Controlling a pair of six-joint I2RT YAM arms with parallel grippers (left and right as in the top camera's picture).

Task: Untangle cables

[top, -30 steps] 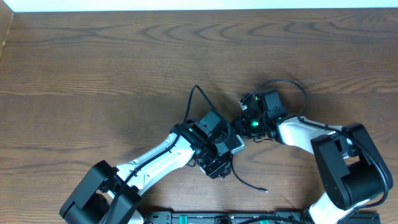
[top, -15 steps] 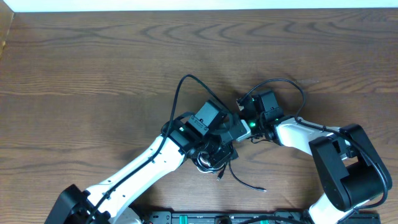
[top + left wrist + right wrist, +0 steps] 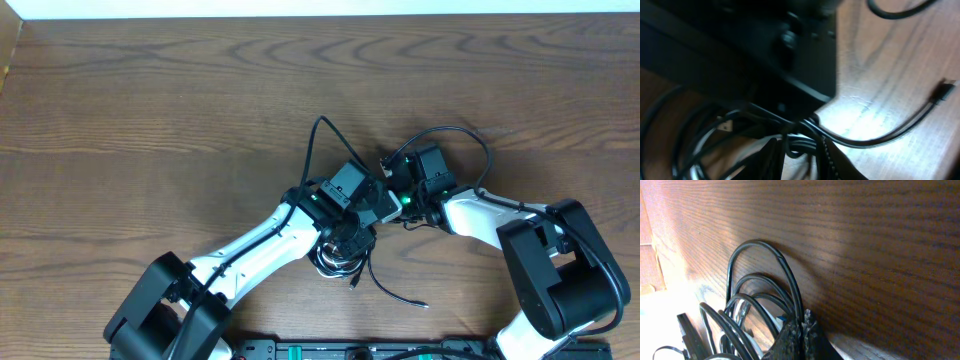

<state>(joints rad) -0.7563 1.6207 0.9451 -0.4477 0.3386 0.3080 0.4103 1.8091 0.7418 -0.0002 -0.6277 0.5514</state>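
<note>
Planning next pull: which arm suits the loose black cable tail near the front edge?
Probably left. The left gripper sits at the cable bundle where that tail exits; the right gripper is farther, shut on the bundle.

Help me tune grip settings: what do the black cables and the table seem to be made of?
Black cables: probably a rubber or plastic jacket, smooth and slightly glossy; a thin highlight runs along their curves in the right wrist view. Table: wood or a wood-look laminate, brown with wavy grain lines, satin finish; it shows soft glare, not mirror reflections.
</note>
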